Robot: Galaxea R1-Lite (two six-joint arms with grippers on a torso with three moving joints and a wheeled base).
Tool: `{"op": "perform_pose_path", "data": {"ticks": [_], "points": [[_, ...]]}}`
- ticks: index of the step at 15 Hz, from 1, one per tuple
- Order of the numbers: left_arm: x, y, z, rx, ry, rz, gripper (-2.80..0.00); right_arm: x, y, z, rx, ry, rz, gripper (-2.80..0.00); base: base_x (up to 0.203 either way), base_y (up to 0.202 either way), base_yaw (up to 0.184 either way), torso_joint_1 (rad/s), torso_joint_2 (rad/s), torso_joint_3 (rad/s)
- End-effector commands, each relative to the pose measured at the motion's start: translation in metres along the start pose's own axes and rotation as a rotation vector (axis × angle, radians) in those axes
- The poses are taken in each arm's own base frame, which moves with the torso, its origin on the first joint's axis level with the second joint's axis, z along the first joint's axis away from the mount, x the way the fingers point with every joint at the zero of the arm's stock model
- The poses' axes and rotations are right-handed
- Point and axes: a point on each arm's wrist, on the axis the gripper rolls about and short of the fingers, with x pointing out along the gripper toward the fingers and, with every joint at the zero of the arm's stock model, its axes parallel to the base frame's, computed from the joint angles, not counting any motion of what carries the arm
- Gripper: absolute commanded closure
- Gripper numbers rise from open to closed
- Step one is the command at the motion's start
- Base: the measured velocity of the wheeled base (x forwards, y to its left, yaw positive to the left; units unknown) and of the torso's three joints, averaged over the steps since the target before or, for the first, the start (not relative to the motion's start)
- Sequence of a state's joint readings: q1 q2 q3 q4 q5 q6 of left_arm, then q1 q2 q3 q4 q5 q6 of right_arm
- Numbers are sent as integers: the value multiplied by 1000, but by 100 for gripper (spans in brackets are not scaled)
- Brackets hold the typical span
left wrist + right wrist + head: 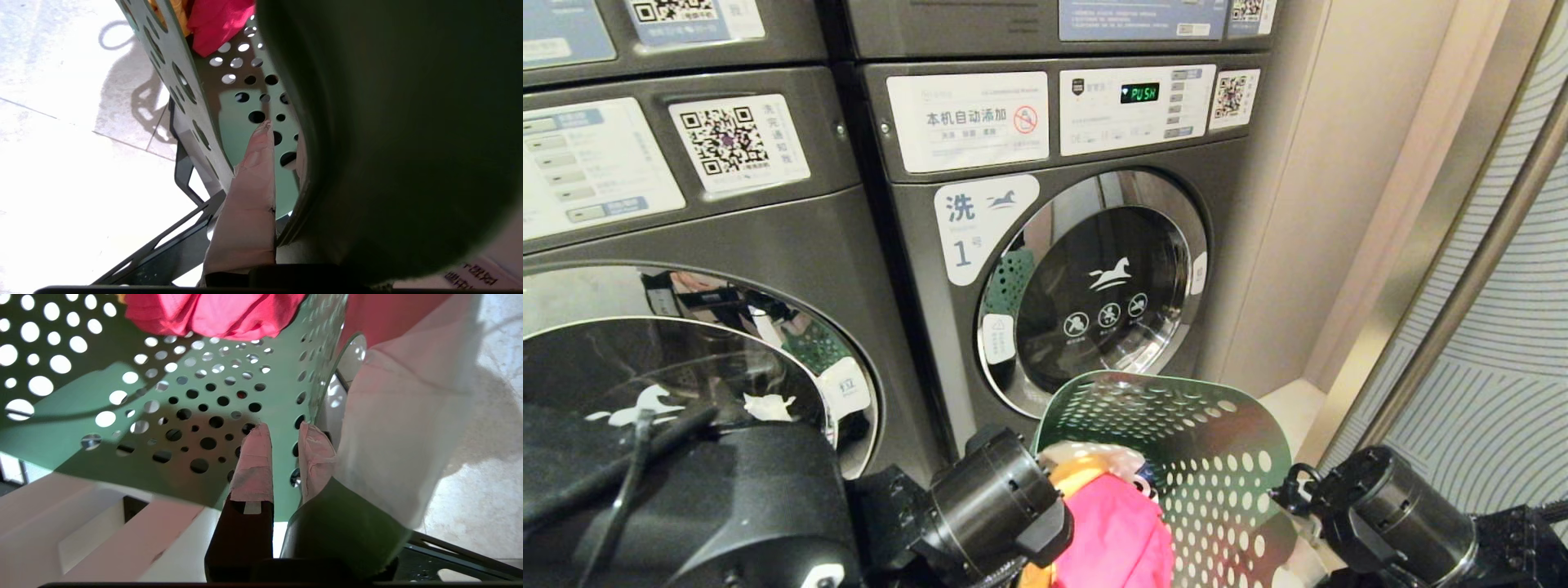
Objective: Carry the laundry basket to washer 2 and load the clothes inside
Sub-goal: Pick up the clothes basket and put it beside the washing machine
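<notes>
The laundry basket is dark green plastic, its sides patterned all over with round holes. The clothes in it are bright pink-red, with yellow-orange and a bit of white showing beside that. The washer labelled 1 is dark grey with a chrome ring around its dark glass door; its white label carries blue characters, a blue 1 and a small blue horse, and a white horse mark sits on the glass. The display glows green. The fingers are wrapped in pale pinkish tape. The floor is pale speckled tile. The wall panel at right is light grey with fine curved lines
</notes>
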State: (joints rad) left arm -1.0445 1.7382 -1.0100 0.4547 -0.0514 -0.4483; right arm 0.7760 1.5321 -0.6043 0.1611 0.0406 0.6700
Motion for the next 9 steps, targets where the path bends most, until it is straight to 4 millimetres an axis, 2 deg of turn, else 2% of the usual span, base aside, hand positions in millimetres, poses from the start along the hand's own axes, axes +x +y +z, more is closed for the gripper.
{"op": "perform_pose_path", "data": {"ticks": [1,6,9], "points": [[6,-3,7,-2,5,3,0,0,0,1,6,-19,-24,0,0,0,0,2,2,-193],[18,-16,33,1,-23,-9,0,-1,-9,15,72,-63,-37,0,0,0,0,3,4,-198],[28,-21,46,2,-28,-5,0,8,-17,30,120,-108,-51,0,0,0,0,7,4,-194]]}}
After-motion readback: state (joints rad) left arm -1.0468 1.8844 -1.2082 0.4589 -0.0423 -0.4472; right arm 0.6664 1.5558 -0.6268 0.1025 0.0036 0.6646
